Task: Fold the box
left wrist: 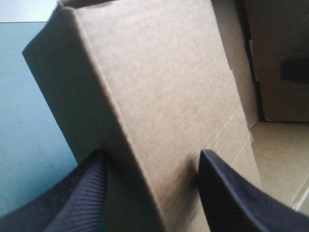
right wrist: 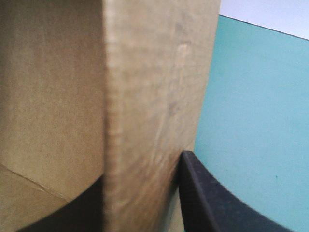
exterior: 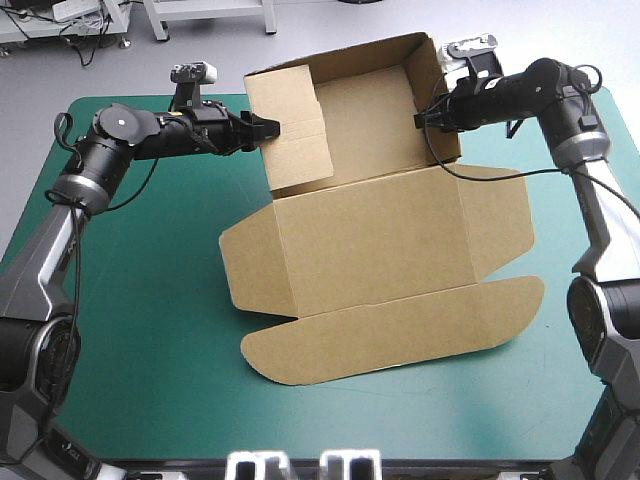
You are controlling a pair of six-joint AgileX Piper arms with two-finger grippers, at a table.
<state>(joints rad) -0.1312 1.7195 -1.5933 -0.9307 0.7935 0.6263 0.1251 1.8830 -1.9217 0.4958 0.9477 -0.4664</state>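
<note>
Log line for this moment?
box: walls up, lid flat | left gripper: part open around box | right gripper: shut on box

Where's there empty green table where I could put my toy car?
The biggest bare patch of teal-green cover is between the box and the left arm. Another lies between the rounded flap and the near edge. The far end is crowded: the left claw is open around one wall and the right claw grips another there.
</note>
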